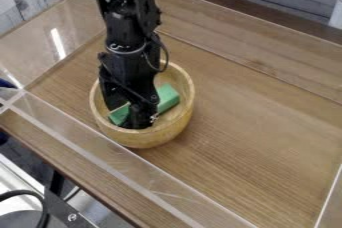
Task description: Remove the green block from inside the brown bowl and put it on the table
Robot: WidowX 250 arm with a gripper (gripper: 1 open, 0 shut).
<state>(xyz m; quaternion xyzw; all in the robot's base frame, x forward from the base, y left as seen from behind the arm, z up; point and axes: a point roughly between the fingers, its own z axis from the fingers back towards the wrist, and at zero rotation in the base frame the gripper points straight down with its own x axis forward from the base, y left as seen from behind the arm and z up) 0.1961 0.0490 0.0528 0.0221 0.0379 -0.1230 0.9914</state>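
Pincer (135, 109) open, pointing down in brown bowl (183, 110) w/ green block (166, 99) not gripped, so pick-up stage; next needs jaws shut round block, then lift to table (254, 142).

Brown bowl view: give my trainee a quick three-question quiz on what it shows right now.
1. True or false: the green block lies on the table.
2. Where is the end effector? A) down inside the brown bowl B) over bare table C) outside the walls
3. Fill in: the end effector's jaws are ____.

Key: 1 false, it is in the bowl; 2 A; 3 open.
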